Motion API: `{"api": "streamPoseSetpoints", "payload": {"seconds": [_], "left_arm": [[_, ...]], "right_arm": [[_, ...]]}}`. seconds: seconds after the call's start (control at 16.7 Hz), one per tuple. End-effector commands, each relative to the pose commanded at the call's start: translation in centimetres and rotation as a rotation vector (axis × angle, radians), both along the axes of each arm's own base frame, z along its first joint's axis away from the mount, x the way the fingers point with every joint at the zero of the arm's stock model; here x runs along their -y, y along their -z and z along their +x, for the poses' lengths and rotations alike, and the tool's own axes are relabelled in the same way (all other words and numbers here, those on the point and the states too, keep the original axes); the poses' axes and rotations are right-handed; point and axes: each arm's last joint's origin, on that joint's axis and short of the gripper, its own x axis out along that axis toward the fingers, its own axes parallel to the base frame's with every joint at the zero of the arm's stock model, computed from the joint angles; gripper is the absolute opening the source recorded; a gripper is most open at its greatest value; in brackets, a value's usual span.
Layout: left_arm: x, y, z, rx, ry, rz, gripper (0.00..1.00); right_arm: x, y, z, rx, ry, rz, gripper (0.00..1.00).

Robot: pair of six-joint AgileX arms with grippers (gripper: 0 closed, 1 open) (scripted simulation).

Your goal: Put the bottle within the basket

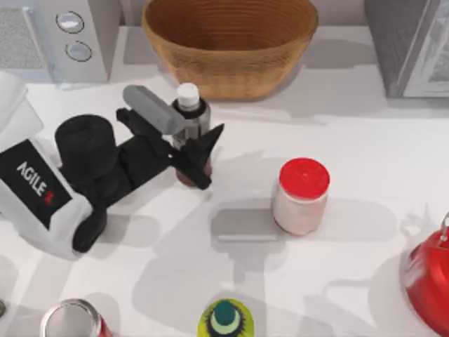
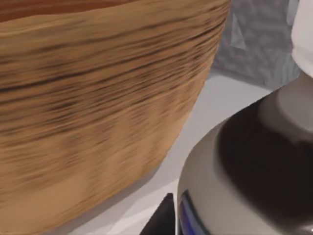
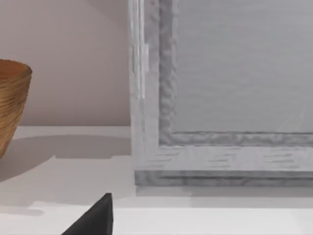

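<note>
Bottle point(image 1: 189, 112) upright outside basket point(image 1: 228, 67), left gripper point(image 1: 198, 156) jaws clamped around bottle, basket interior bare

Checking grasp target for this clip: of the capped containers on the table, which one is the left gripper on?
The tall dark brown bottle with the white cap, in front of the basket; the left gripper flanks it. The red-lidded jar and green-capped bottle stand apart.

A: Top view is taken from above, looking down; table point(image 1: 365, 154) and basket point(image 1: 229, 42) at far edge are covered.
B: Left wrist view is held very near basket point(image 2: 98, 107) and bottle point(image 2: 254, 161). Right wrist view is aimed level at a grey appliance point(image 3: 225, 93); basket point(image 3: 12, 103) is shared.
</note>
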Motion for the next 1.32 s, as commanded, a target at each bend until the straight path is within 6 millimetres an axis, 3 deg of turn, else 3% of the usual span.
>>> {"api": "streamPoseSetpoints", "payload": {"seconds": [0.18,0.36,0.84,1.02,1.32], "left_arm": [[0.1,-0.3,-0.2,0.011,0.016,0.003,0.0],[-0.4,-2.1,-1.4,0.048,0.068,0.018,0.0],[-7.8,-10.0,-7.1,0.098,0.024,0.009,0.0],[-9.7,-10.3,-9.0,0.032,0.001,0.002,0.0],[-10.2,-10.0,-9.8,0.0,0.001,0.001,0.0]], "right_arm": [[0.0,0.0,0.0,0.0,0.0,0.0,1.0],[0.0,0.0,0.0,0.0,0.0,0.0,1.0],[0.0,0.0,0.0,0.0,0.0,0.0,1.0],[0.0,0.0,0.0,0.0,0.0,0.0,1.0],[0.0,0.0,0.0,0.0,0.0,0.0,1.0]]}}
